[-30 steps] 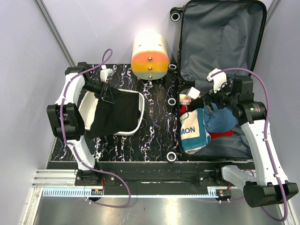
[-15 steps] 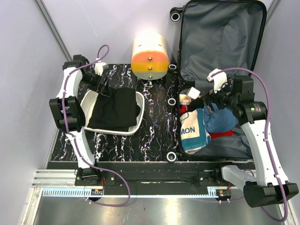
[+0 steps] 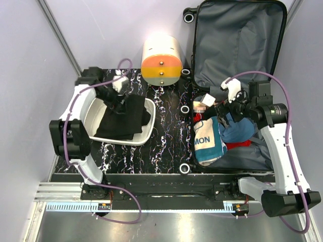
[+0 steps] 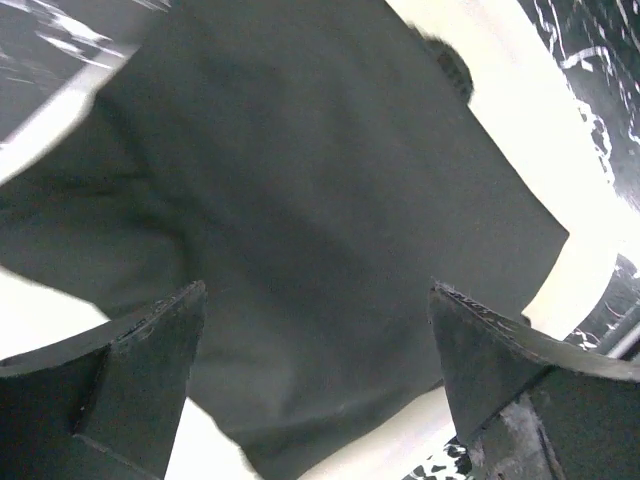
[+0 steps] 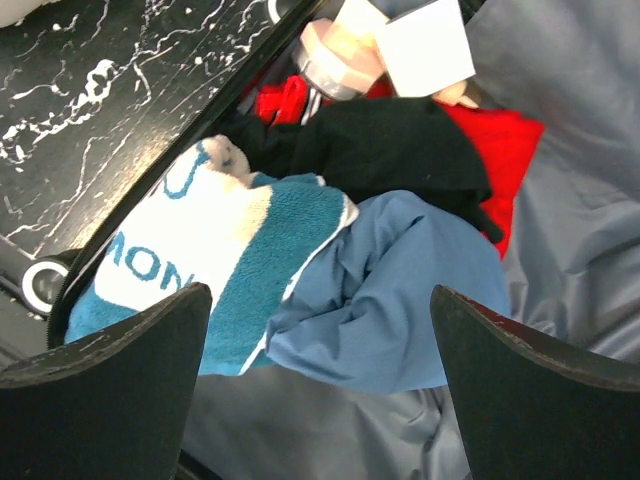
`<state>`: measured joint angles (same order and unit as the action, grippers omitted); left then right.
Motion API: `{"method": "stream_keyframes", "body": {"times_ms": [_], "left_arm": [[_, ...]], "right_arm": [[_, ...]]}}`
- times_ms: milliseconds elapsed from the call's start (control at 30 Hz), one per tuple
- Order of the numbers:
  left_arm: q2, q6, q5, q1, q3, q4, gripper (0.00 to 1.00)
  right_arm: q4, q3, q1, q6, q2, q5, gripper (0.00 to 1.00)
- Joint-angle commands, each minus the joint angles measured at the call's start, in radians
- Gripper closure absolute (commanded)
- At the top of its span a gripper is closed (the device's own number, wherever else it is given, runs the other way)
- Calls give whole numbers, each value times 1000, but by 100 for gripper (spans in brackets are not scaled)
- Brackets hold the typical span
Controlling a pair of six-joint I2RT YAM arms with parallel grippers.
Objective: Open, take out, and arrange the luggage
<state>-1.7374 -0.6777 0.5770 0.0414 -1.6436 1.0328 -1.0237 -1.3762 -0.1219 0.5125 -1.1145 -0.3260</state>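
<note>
On the right half of the bench (image 3: 166, 143), the luggage (image 3: 237, 45) lay open. Its lid stood upright against the back wall with the grey lining showing, and the lower shell lay flat along the bench's right edge. Wheels (image 3: 185, 109) ran down the shell's left side.

Contents of the lower shell:
- A teal-and-white towel (image 3: 207, 142) lettered "MON" lay nearest the left wall.
- A blue garment (image 3: 238, 128) lay bunched beside the towel, touching it.
- A red cloth (image 5: 505, 140) lay under a black cloth (image 5: 390, 150).
- A pale pink container (image 5: 335, 60) lay at the far left corner with a white card (image 5: 425, 45) against it.

The right end effector (image 5: 320, 295) was released, its fingers spread wide with nothing between them. It hung above the towel and the blue garment.

On the left half of the bench sat a white tray (image 3: 93, 113). A black garment (image 3: 126, 118) lay piled in it, covering its middle and its far right corner.

The left end effector (image 4: 315, 300) was also released, fingers apart, poised close over the black garment. Contact with the fabric could not be told.

A cream-and-orange cylindrical box (image 3: 162, 60) rested on its side at the back of the bench, between the tray and the lid and just beside the luggage.
</note>
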Motion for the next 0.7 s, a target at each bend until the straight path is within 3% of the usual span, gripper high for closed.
{"method": "stream_keyframes", "body": {"times_ms": [0, 200, 400, 533, 667], "left_arm": [[-36, 98, -57, -77, 194, -197, 5], [-79, 138, -184, -75, 309, -295, 5], [62, 200, -39, -77, 213, -267, 1], [165, 286, 47, -83, 157, -266, 1], [261, 280, 98, -86, 172, -251, 1]], "right_arm": [[-125, -57, -1, -29, -18, -67, 0], [-262, -47, -1, -14, 2, -148, 1], [-283, -4, -1, -15, 28, -212, 9], [-205, 17, -1, -65, 39, -84, 6], [-204, 19, 1, 168, 70, -23, 0]]}}
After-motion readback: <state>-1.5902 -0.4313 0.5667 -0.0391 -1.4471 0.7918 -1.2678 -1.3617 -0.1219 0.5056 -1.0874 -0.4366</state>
